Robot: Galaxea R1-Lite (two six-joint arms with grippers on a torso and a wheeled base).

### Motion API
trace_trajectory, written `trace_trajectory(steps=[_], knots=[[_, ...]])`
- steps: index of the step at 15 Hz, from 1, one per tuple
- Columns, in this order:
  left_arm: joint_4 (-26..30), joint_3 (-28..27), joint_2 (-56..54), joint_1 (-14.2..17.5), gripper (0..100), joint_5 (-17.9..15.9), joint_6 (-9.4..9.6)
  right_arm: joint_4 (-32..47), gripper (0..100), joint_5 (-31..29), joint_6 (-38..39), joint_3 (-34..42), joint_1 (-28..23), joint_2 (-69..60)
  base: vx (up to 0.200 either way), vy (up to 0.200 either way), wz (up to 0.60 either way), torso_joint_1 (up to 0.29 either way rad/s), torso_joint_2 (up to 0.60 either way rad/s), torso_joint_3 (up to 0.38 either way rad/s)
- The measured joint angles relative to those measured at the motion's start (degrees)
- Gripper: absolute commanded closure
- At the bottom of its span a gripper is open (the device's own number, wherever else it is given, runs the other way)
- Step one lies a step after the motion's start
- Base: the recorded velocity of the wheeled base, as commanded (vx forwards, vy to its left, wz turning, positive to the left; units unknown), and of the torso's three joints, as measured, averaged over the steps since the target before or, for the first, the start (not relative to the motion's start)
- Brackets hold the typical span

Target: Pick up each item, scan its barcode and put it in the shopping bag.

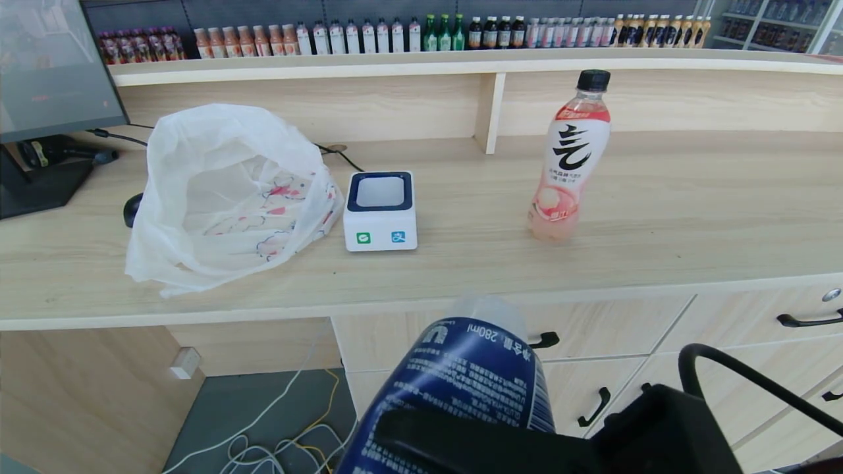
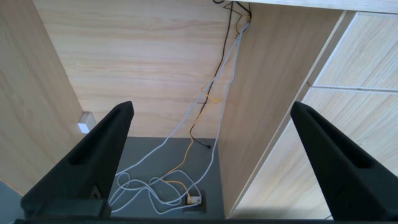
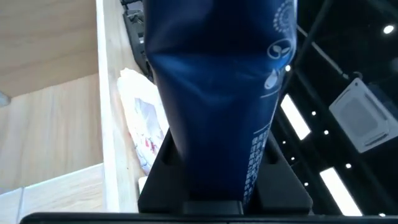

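Right gripper [image 3: 221, 155] pinches the blue bottle [image 1: 461, 375] at lower centre, ready for the scanner [image 1: 380, 209]; left gripper [image 2: 211, 115] fingers spread.

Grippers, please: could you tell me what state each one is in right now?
Left gripper: open, holding nothing.
Right gripper: closed on the blue bottle.

A blue bottle [image 1: 454, 388] with white print and a clear cap sits tilted in the right gripper [image 3: 221, 186], in front of the counter [image 1: 691, 217], cap toward it. A pink bottle [image 1: 571, 158] with a black cap stands upright on the counter. To its left a white scanner [image 1: 380, 210] sits window up, just beside an open white bag [image 1: 224, 197].
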Motion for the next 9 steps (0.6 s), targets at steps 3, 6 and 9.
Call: trace_trajectory(steps=[3, 6, 9], knots=[[0.00, 0.00, 0.00, 0.00, 0, 0.00, -0.02, -0.20, 100, 0.05, -2.94, -0.48, 0.00, 0.16, 0.000, 0.000, 0.00, 0.000, 0.00, 0.000], [0.00, 0.00, 0.00, 0.00, 0, 0.00, 0.00, -2.24, 100, 0.10, -6.44, -0.73, -0.02, 0.35, 0.000, 0.000, 0.00, 0.000, 0.00, 0.000], [0.00, 0.00, 0.00, 0.00, 0, 0.00, 0.00, -4.18, 100, 0.07, -9.69, -0.56, 0.00, 0.66, 0.000, 0.000, 0.00, 0.000, 0.00, 0.000]])
